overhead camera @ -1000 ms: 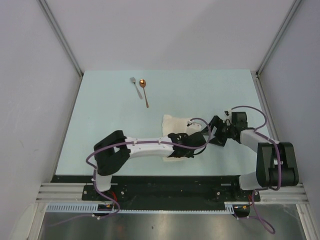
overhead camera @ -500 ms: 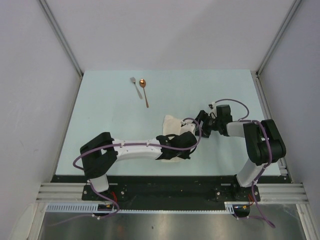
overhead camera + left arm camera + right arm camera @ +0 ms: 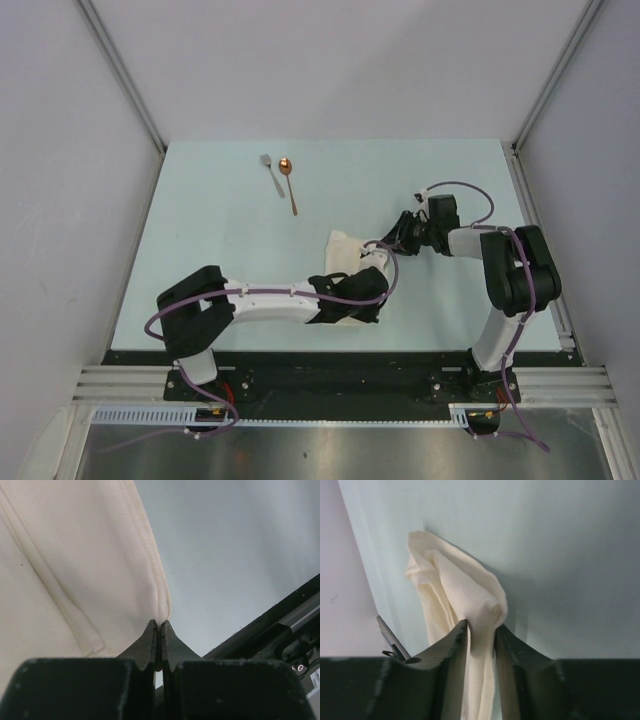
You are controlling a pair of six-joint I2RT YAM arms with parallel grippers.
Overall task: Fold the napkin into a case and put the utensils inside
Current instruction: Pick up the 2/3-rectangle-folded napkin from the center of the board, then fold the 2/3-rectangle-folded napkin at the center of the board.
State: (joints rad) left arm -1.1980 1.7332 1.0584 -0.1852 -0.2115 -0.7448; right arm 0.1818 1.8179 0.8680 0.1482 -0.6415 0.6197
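Note:
The cream napkin (image 3: 346,245) lies crumpled at the table's centre-right, partly hidden under my left arm. In the left wrist view my left gripper (image 3: 159,625) is shut, its tips pinching the napkin's (image 3: 75,555) hemmed edge. Seen from above, the left gripper (image 3: 376,281) is over the cloth's near right part. My right gripper (image 3: 481,626) has a bunched fold of napkin (image 3: 455,585) between its jaws, and both fingers press on it. From above, the right gripper (image 3: 399,235) is at the cloth's right edge. The silver fork (image 3: 270,173) and copper-bowled spoon (image 3: 289,181) lie side by side at the far left-centre, away from both grippers.
The pale blue table (image 3: 220,240) is bounded by grey walls on three sides. A black rail (image 3: 330,356) runs along the near edge, and the same rail (image 3: 280,625) shows close to the left gripper. Purple cables loop off both wrists.
My right gripper has moved left onto the napkin's right edge and its jaws have closed from wide open onto the cloth. The left arm has drawn slightly left, still shut.

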